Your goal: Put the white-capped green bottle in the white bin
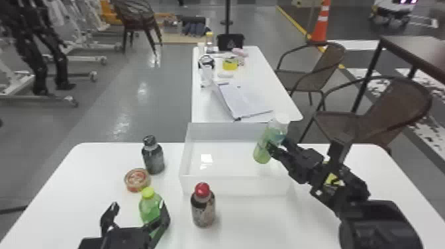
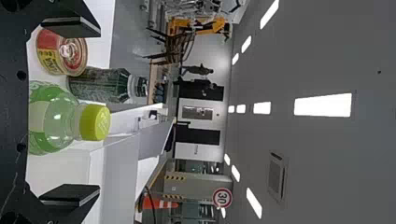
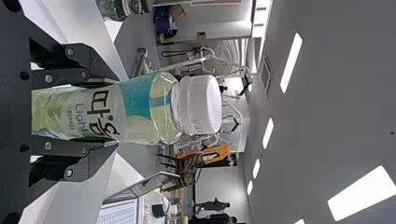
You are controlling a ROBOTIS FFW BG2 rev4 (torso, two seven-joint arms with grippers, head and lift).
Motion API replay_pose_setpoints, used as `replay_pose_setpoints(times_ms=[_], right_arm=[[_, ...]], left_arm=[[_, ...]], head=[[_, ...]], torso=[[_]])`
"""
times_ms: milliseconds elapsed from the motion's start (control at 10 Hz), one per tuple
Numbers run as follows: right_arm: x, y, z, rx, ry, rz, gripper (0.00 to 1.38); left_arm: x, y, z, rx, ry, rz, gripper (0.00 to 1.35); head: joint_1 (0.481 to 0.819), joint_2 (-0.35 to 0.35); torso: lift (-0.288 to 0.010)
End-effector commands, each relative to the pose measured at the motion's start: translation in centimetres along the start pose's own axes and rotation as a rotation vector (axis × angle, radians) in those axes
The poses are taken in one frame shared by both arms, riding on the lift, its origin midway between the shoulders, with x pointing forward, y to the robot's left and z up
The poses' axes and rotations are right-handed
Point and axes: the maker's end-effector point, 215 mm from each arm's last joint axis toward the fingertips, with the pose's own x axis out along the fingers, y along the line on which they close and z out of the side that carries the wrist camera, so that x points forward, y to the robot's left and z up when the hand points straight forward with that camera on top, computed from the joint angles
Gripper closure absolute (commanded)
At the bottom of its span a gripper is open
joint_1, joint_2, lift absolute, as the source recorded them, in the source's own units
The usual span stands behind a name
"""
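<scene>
"Taking the white bin (image 1: 231,186) as the clock's centre, what lies nearest?"

"The left gripper (image 1: 138,210), out at eight o'clock, its fingers spread wide; a green bottle with a yellow-green cap (image 1: 150,207) is between them, with space on both sides in the left wrist view; a red-capped bottle (image 1: 203,208) stands upright at seven."

"And a little farther?"

"A round tin (image 1: 137,179) between eight and nine; a dark bottle (image 1: 153,158) upright at nine, just beyond it (both on the same white table (image 1: 89,175) as the bin)."

"Where's the white-capped green bottle (image 1: 262,150)?"

"Over the bin's three o'clock side, in the right gripper (image 1: 278,144); the fingers are closed on its two sides; it tilts, cap toward one o'clock; whether its base touches the bin's floor, I cannot tell."

"Beyond that?"

"Another white table (image 1: 203,106) at twelve, bearing an open notebook (image 1: 245,99) and, behind it, a yellow container (image 1: 230,64); chairs around one to two; farthest, an orange cone (image 1: 320,28) at one."
</scene>
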Motion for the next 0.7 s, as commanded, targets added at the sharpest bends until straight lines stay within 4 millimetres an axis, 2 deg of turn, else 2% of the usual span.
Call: replay_pose_setpoints(times_ms=[0,300,400,600], right_arm=[[-0.23,-0.09,-0.60,0.002,0.010,-0.008,0.88],[-0.51,-0.25,-1.11,0.013,0.015,-0.022,0.45],[-0.49,-0.24,-1.04,0.013,0.014,-0.021,0.35],[-0.59,-0.09,-1.08,0.017,0.011,-0.021,0.29]], left_arm=[[0.00,-0.09,-0.07,-0.002,0.002,0.000,0.13],[0.00,-0.05,-0.07,-0.005,0.003,0.002,0.13],[0.00,-0.02,-0.08,-0.005,0.003,0.003,0.13],[0.00,-0.02,-0.08,-0.005,0.003,0.003,0.13]], head=[[0.549,0.000],[0.549,0.000],[0.549,0.000],[0.549,0.000]], torso=[[-0.100],[-0.100],[-0.100],[-0.100]])
